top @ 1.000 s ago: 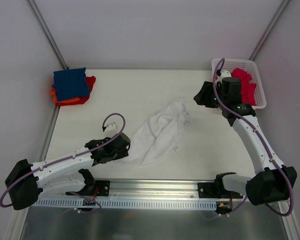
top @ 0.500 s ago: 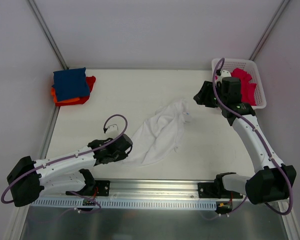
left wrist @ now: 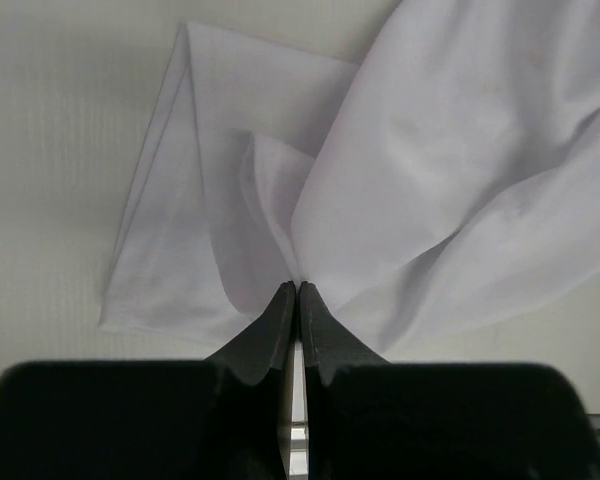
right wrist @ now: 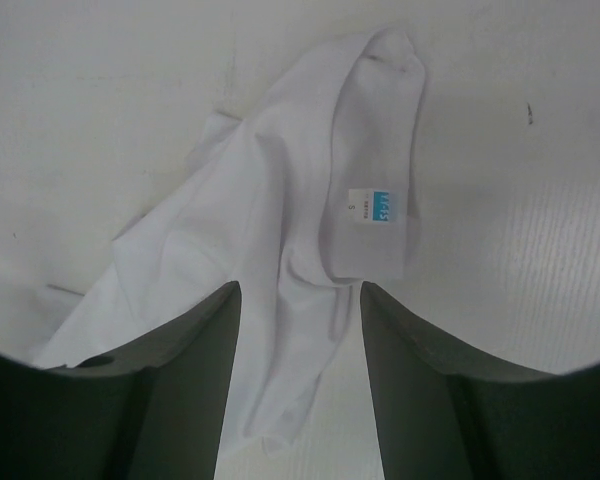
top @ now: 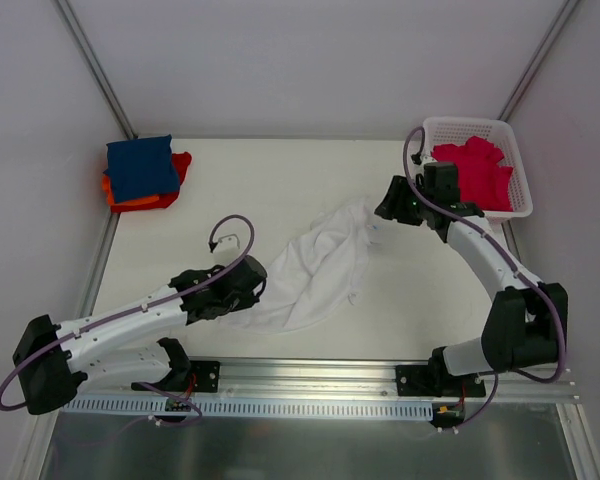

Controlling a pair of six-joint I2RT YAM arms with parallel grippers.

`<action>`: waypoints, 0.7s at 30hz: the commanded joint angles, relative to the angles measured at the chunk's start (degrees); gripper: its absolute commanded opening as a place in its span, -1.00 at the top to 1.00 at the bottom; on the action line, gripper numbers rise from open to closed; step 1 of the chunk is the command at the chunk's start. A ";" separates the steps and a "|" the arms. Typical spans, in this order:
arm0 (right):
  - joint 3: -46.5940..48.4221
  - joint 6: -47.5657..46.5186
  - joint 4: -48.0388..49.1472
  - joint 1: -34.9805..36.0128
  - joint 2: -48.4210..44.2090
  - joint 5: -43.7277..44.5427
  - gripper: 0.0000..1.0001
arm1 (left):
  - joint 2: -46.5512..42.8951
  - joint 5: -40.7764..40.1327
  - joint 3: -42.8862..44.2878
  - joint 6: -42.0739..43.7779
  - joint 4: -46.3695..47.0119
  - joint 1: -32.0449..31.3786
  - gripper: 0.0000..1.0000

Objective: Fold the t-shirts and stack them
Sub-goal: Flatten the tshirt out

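Note:
A white t-shirt [top: 320, 265] lies crumpled in the middle of the table. My left gripper [top: 254, 291] is at its lower left edge. In the left wrist view the left gripper [left wrist: 297, 287] is shut, with a fold of the white t-shirt [left wrist: 430, 180] pinched at its tips. My right gripper [top: 384, 209] hovers open over the shirt's upper right end. The right wrist view has the neck label [right wrist: 377, 205] just ahead of the open right gripper [right wrist: 298, 292], white cloth between the fingers. A folded navy t-shirt [top: 140, 167] rests on an orange-red one [top: 152, 199] at the far left.
A white lattice basket [top: 475, 123] at the far right corner holds crimson-pink t-shirts [top: 475, 170]. Grey walls and metal posts border the table. The arms' base rail [top: 300, 385] runs along the near edge.
My left gripper has shut on the white shirt's lower left fold. The right arm has come down near the shirt's upper end, still open.

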 commanded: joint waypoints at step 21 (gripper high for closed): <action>0.71 1.44 6.24 4.44 13.53 -3.03 -0.09 | -9.26 -14.89 37.13 29.99 -6.31 -0.70 1.00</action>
